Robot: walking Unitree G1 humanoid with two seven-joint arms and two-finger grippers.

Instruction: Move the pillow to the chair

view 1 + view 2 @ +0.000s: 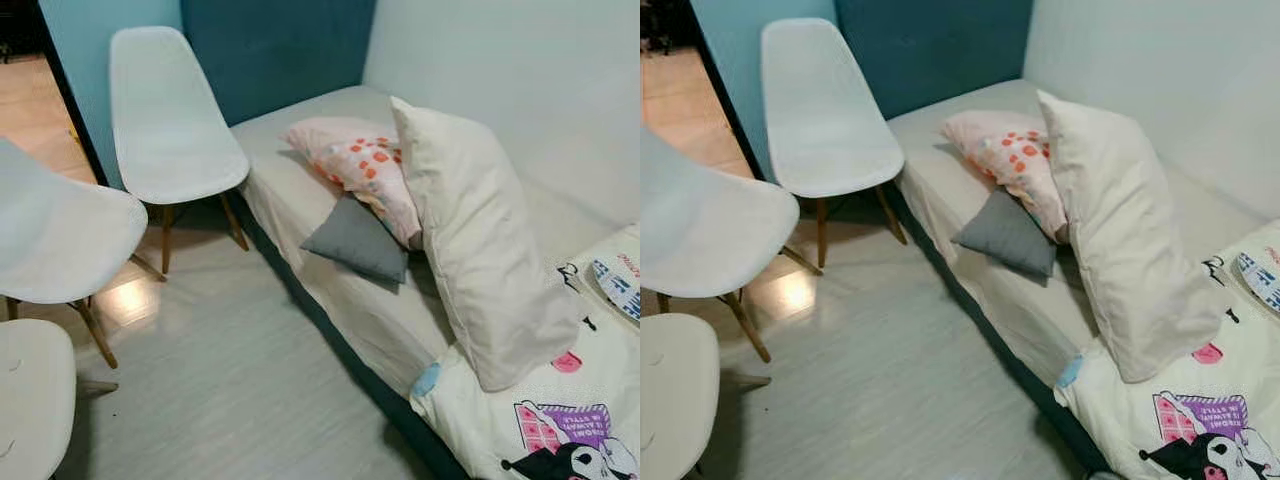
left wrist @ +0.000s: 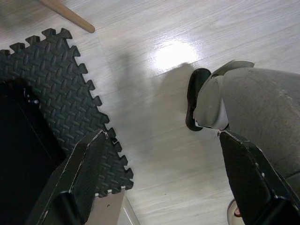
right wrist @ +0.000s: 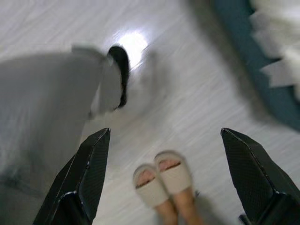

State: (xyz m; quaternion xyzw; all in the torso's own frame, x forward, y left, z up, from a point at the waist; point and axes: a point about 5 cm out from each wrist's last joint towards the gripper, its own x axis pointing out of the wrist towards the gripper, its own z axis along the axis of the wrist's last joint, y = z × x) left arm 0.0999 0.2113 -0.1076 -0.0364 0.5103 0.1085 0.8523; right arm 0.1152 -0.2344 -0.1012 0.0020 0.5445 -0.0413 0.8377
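Pillow (image 1: 480, 250) on bed (image 1: 330, 290), chair (image 1: 165, 120) beside

A bedroom in a home. A low bed (image 1: 330, 290) stands in the corner against a teal wall (image 1: 270, 50), with pillows (image 1: 480, 250) and a cartoon-printed quilt (image 1: 560, 420) on it. White chairs (image 1: 170, 110) with wooden legs stand on the pale wood-look floor (image 1: 220, 380). A person's feet in slippers (image 3: 164, 180) stand nearby.
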